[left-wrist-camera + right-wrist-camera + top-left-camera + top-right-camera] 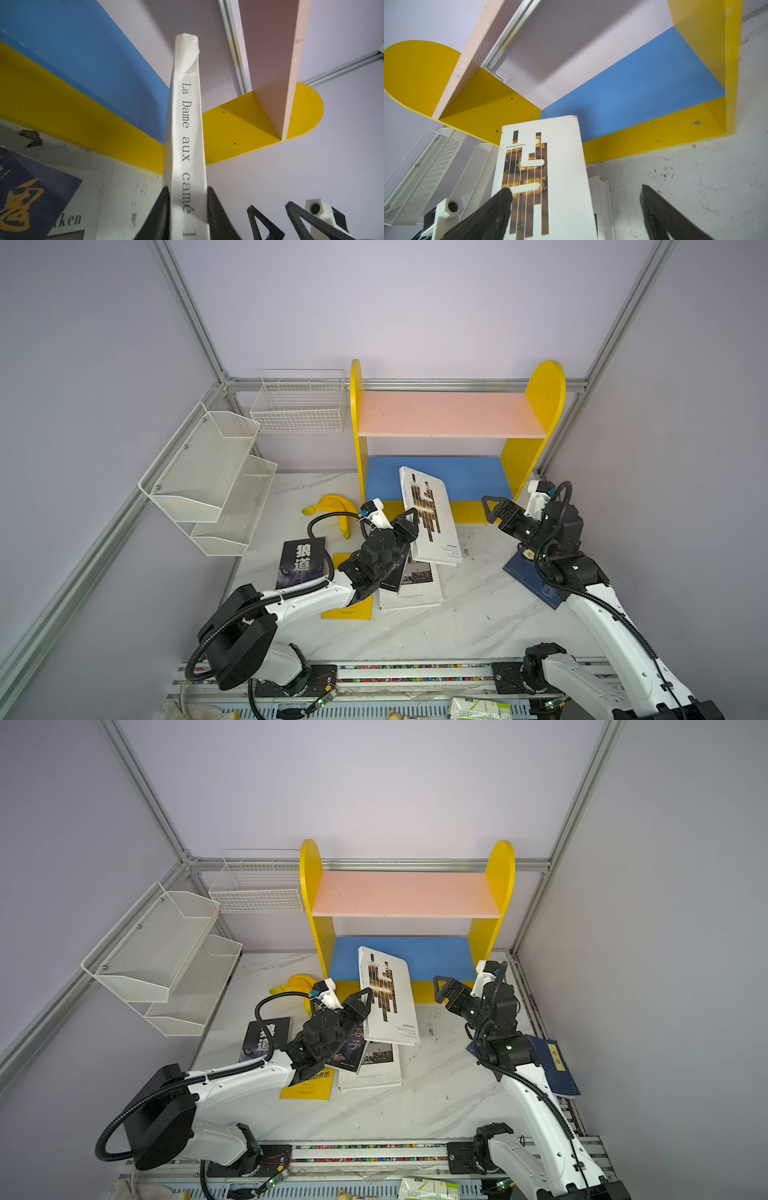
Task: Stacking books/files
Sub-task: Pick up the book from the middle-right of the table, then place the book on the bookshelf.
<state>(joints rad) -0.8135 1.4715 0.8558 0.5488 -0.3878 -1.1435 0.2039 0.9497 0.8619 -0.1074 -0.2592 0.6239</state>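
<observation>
— Where's the white book [430, 516]?
— Off the counter [478, 614], tilted, cover up. Its far end hangs over the front of the shelf's [544, 398] blue board [465, 477]. Its near end is above the pile, a dark book [353, 1048] lying on a big white book [415, 597].
— Who has it?
— The left fingers [158, 218], closed narrow across the spine, toward the near end. The right fingers [481, 216] stand wide and empty just right of it.
— How will it handle?
— A paperback, I'd say: light, fairly stiff along the spine, floppier toward the page edge. The spine paper is creased at the far end, so it marks easily. Pinched on one edge, its right side will likely want to droop or swing, and the cover looks smooth enough to slip.
— So where to grip?
— The spine is the right place, since the page edge would let the covers splay. Nearer mid-length would balance it better.
— The rest?
— Flat on the counter: wolf book [301, 562] left, yellow book [349, 612] under the left arm, navy book [559, 1077] under the right arm.
</observation>
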